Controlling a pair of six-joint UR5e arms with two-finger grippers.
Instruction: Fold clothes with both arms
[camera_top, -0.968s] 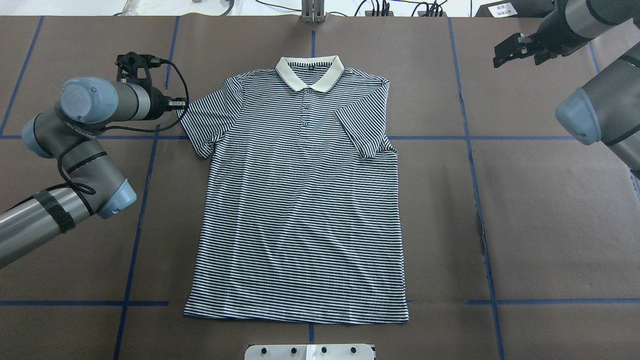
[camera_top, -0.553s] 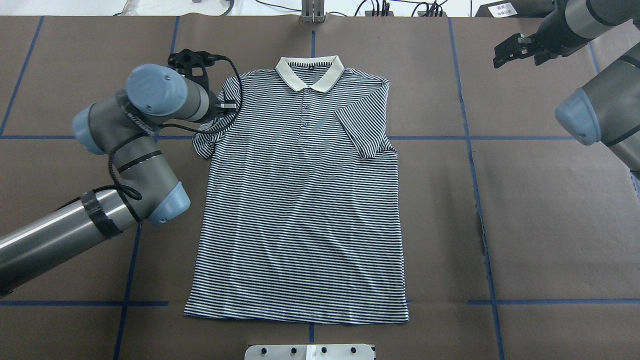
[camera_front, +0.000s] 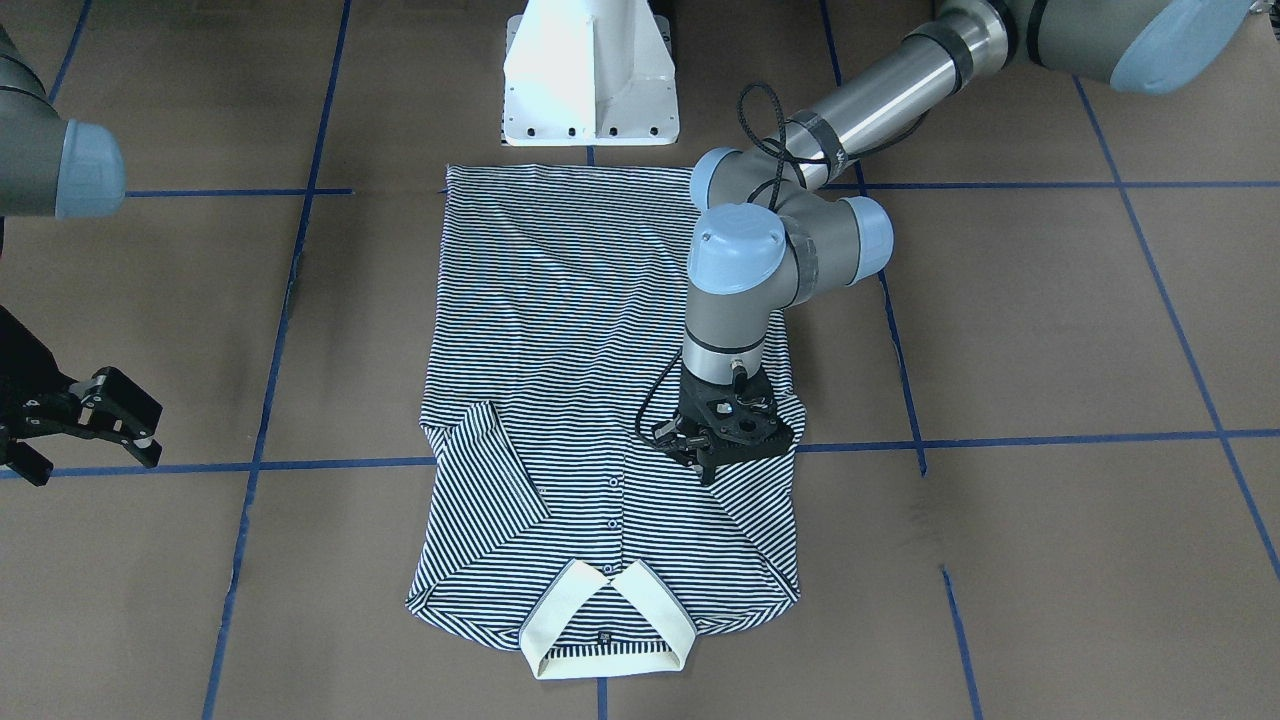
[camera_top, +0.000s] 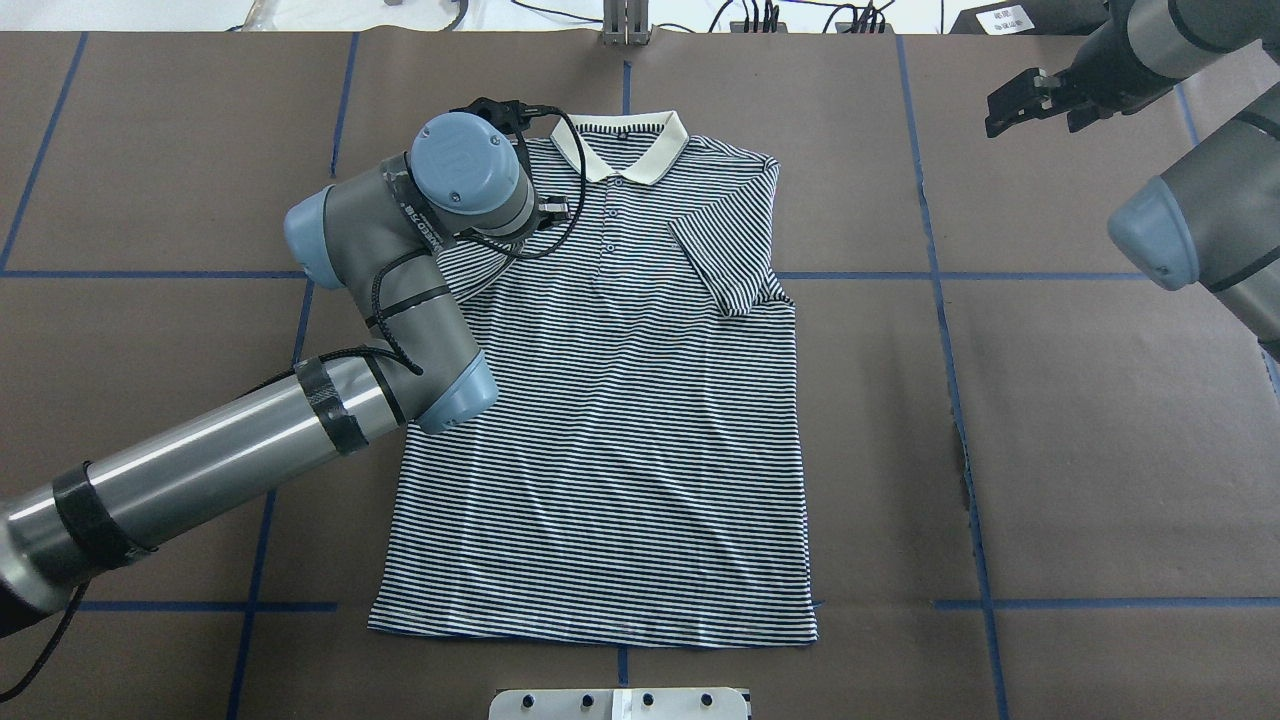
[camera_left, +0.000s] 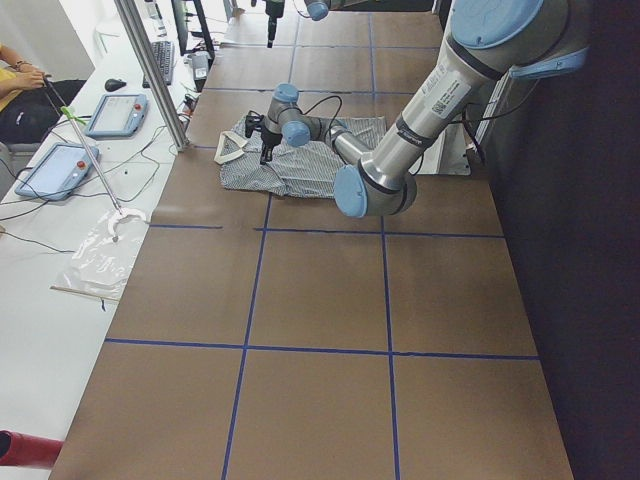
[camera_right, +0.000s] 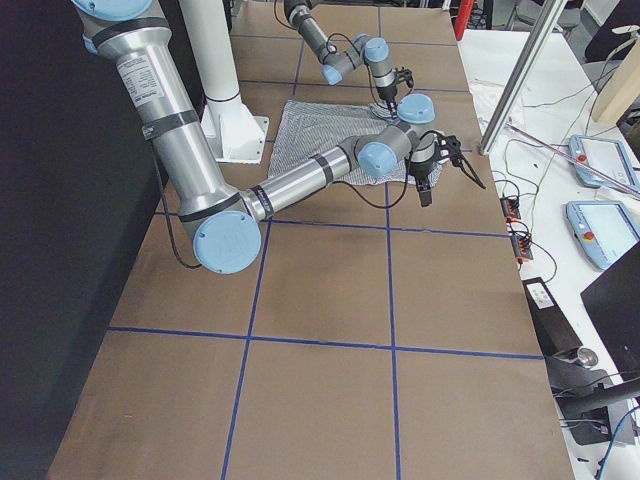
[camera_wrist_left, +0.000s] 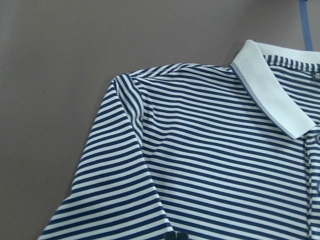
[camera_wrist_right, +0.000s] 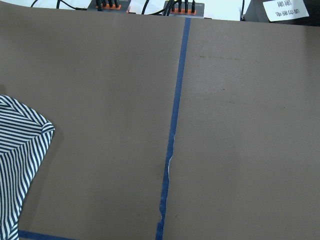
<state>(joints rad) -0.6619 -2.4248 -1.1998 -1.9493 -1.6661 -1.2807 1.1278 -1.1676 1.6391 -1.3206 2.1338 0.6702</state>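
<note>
Sleeve fold-in in hand: left gripper (camera_front: 706, 463), fingers seemingly pinched on the sleeve (camera_front: 752, 522) of the polo shirt (camera_top: 620, 430), must next release it flat; right gripper (camera_top: 1003, 106) hangs spread, empty.

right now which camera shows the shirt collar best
The front-facing view: the whole collar lies uncovered. Overhead, the left arm hides one end; the left wrist view catches one side; exterior left shows it tiny.
</note>
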